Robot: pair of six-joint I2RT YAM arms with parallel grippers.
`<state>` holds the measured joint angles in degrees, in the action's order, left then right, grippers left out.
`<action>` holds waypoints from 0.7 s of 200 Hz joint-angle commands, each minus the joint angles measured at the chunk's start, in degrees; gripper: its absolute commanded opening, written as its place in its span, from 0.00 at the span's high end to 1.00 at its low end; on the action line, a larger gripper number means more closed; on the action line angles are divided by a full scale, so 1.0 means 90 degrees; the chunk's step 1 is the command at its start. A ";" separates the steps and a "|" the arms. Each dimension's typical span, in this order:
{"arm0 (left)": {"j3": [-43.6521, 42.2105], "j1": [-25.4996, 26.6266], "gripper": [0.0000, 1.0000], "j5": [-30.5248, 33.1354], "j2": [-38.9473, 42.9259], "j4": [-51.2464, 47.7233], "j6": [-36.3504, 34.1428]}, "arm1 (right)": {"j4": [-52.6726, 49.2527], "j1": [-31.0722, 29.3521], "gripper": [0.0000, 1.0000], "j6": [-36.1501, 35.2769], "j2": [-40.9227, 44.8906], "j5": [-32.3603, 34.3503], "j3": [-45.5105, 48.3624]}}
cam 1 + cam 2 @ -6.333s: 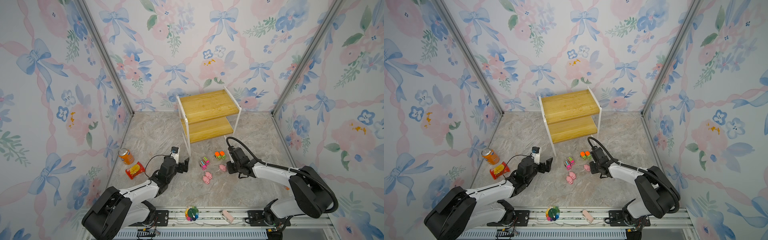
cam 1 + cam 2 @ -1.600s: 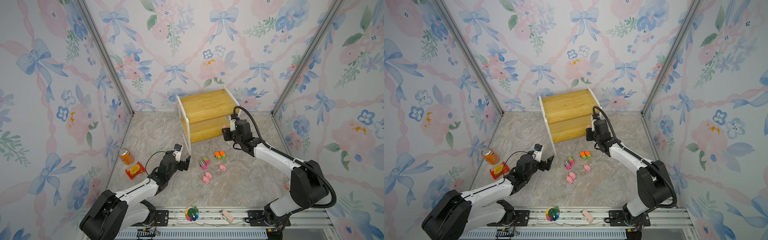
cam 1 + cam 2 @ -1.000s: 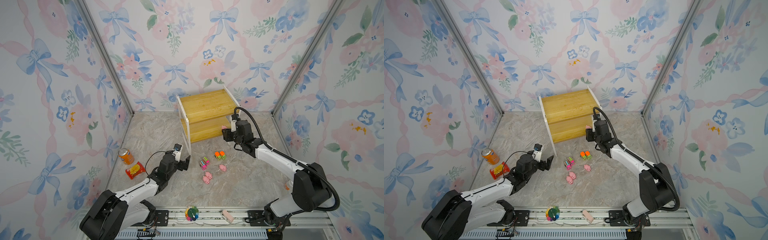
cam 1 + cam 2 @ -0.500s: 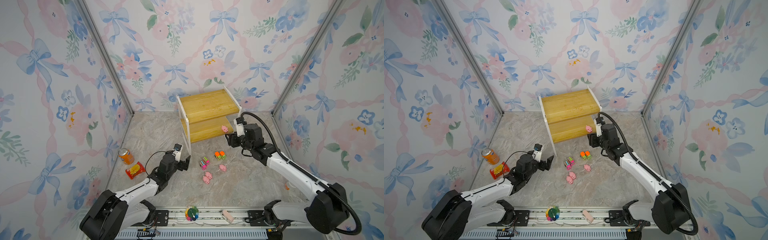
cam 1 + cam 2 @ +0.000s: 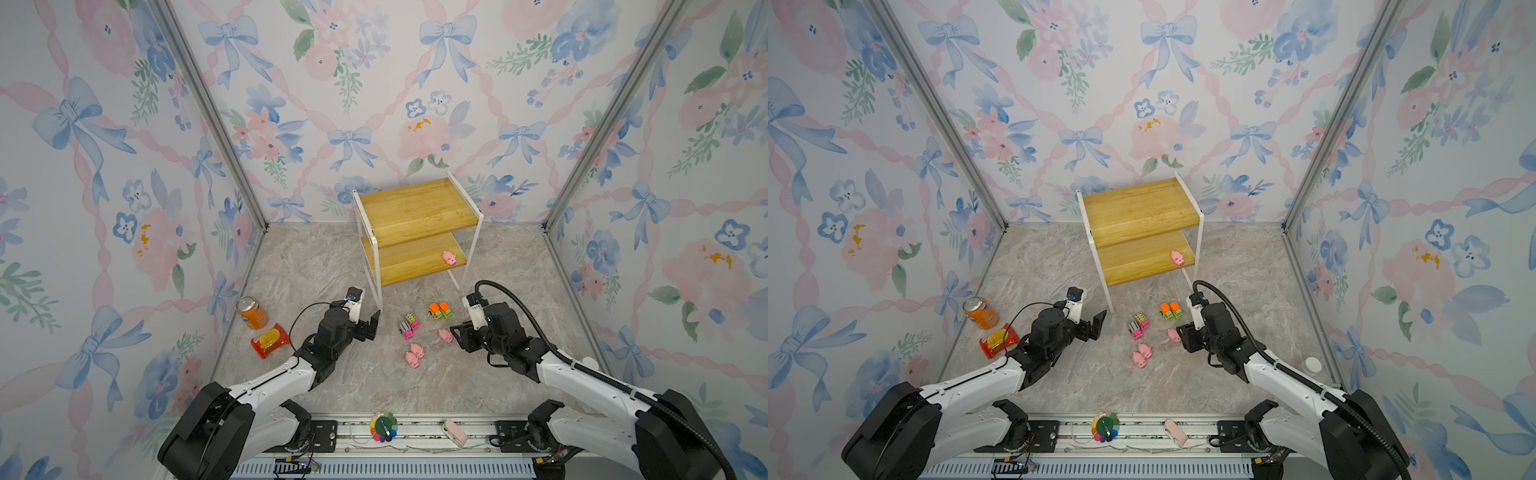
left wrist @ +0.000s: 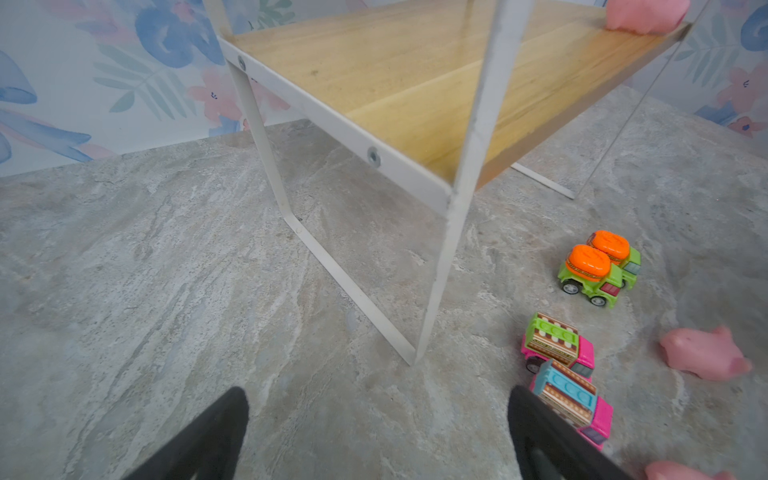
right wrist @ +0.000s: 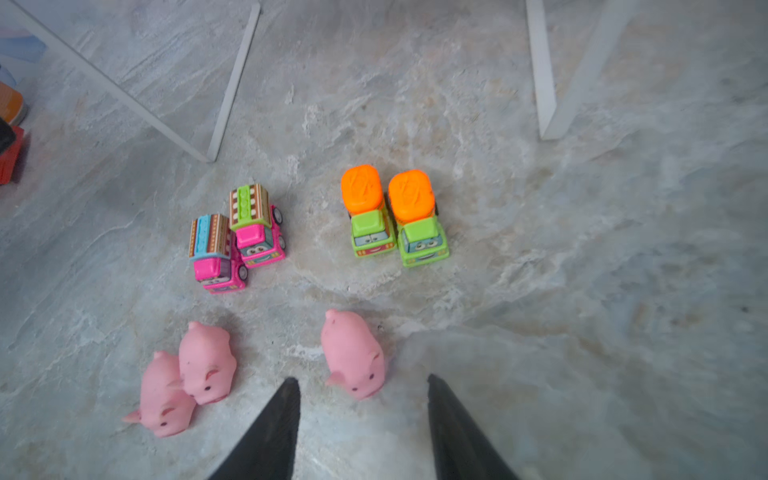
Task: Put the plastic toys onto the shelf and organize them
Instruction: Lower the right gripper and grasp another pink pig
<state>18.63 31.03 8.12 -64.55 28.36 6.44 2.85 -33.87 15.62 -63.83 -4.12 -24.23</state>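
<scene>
A change is registered at the shelf (image 5: pixel 415 208): one pink pig (image 5: pixel 449 258) is now set down on the lower board, close to its right end, and is no longer gripped. The right hand (image 7: pixel 361 379) is withdrawn from the shelf and brought back low over the tabletop (image 5: pixel 316 266). Its jaws are held partly apart, and nothing is held between them. In the right wrist view the lone pig (image 7: pixel 353 353) is found just ahead of the fingertips, nearer to one of them, and not yet enclosed.

The left hand (image 6: pixel 378 395) is unchanged. It is parked beside the shelf's front left leg, jaws spread wide and empty, with the pink trucks (image 6: pixel 559 365) just beside one finger.

One toy of eight is thus counted as placed. Seven are left on the tabletop: the lone pig, the pair of pigs (image 7: pixel 189 374) touching each other, the pink trucks, and the green trucks (image 7: pixel 395 216) side by side. The upper board is bare.

The lone pig is judged to be the next pick, and a slight sideways correction is probably needed before the jaws are closed. If like toys are to be grouped, it is best set beside the pig already shelved.
</scene>
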 commanded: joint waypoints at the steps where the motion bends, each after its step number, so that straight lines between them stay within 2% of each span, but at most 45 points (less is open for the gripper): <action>1: -0.0105 -0.0056 0.02 -0.0018 -0.0025 -0.0101 0.0157 | 0.1135 -0.0317 0.48 0.0385 -0.0273 0.0212 0.0376; 44: -0.0176 -0.0054 0.02 -0.0028 0.0078 -0.0098 0.0233 | 0.1847 -0.0583 0.49 0.0228 -0.0846 0.0404 0.0605; 102: -0.0239 -0.0062 0.02 -0.0063 0.0161 -0.0099 0.0366 | 0.1961 -0.0430 0.52 -0.0213 -0.1222 0.0347 0.0564; 140: -0.0165 -0.0058 0.02 -0.0121 0.0057 -0.0104 0.0471 | 0.2211 -0.0266 0.54 -0.0200 -0.1428 0.0126 0.0591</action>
<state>17.37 30.94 7.88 -63.86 28.08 9.28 20.08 -37.32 14.74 -75.22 -1.56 -19.09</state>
